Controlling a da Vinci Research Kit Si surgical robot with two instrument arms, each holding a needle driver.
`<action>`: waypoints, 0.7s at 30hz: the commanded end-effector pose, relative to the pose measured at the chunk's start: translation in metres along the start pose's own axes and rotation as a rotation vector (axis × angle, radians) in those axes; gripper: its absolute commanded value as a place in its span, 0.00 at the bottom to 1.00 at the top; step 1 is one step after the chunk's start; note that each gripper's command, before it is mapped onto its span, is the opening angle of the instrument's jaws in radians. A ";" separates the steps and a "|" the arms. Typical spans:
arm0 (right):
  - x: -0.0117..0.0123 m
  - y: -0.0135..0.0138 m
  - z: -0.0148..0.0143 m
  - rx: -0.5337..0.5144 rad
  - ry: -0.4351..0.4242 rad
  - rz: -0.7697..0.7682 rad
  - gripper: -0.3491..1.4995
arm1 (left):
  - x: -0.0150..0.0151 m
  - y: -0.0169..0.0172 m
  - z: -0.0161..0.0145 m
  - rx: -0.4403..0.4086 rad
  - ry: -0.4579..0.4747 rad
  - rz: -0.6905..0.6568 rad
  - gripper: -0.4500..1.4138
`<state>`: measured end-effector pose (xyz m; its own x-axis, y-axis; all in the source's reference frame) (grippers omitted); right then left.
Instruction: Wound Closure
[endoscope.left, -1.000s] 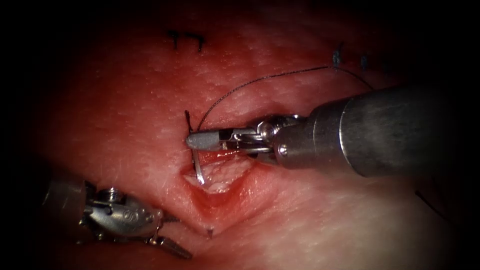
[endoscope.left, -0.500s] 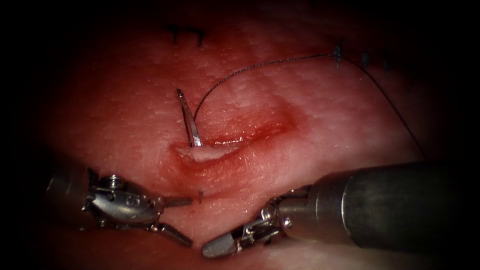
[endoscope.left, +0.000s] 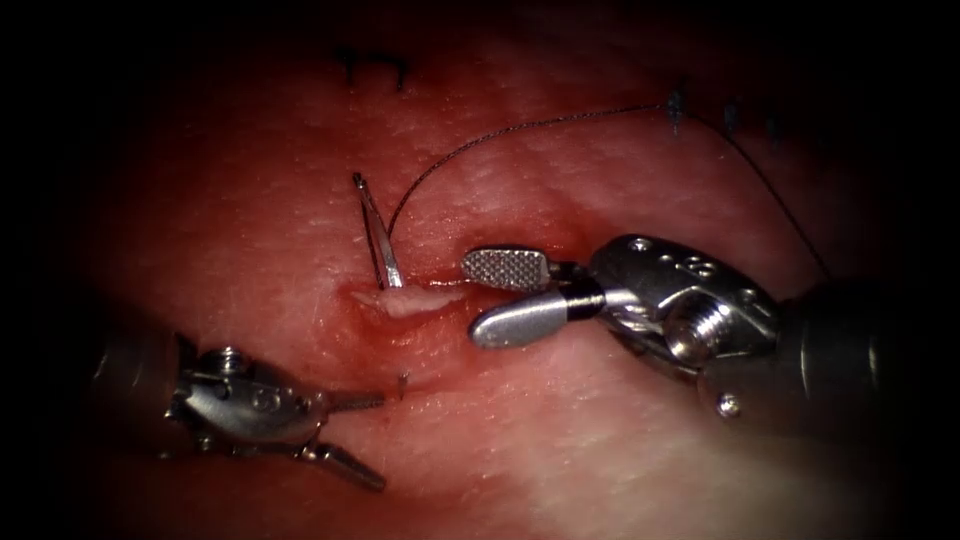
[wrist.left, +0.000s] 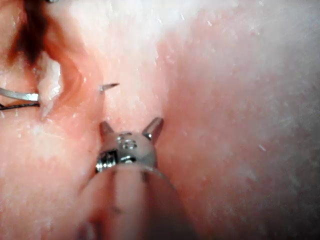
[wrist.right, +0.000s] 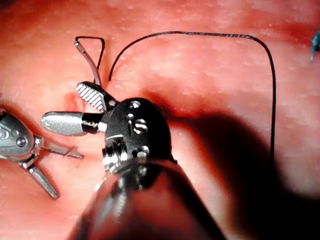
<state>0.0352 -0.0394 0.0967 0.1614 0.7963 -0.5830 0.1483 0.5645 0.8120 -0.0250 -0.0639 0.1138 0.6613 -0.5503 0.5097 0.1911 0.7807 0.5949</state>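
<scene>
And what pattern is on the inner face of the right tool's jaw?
A fine crosshatched grid, clearest in the endoscope view on the right tool.

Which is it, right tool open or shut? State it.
Open: the right tool has its jaws spread beside the needle, holding nothing.

Three cameras on one wound.
My endoscope looks down from above and in front at the cut (endoscope.left: 430, 300) in the tissue (endoscope.left: 600, 440); each wrist camera peers along its own shaft, very close, and all three share the needle (endoscope.left: 378, 235) (wrist.left: 20, 95) (wrist.right: 87, 57) at the cut.
</scene>
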 end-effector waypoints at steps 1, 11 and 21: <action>0.0009 0.0025 0.0021 -0.016 -0.023 -0.047 0.74 | 0.0005 -0.0007 0.0009 0.003 0.001 -0.002 0.57; -0.0012 0.0104 0.0074 -0.046 -0.103 -0.068 0.82 | 0.0007 -0.0007 0.0007 0.005 0.001 0.000 0.57; -0.0022 0.0113 0.0084 -0.048 -0.129 -0.007 0.32 | 0.0007 -0.0007 0.0007 0.005 0.001 0.000 0.57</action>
<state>0.0438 -0.0366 0.1067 0.3014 0.7764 -0.5535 0.0854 0.5562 0.8266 -0.0248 -0.0640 0.1138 0.6619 -0.5492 0.5101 0.1893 0.7809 0.5953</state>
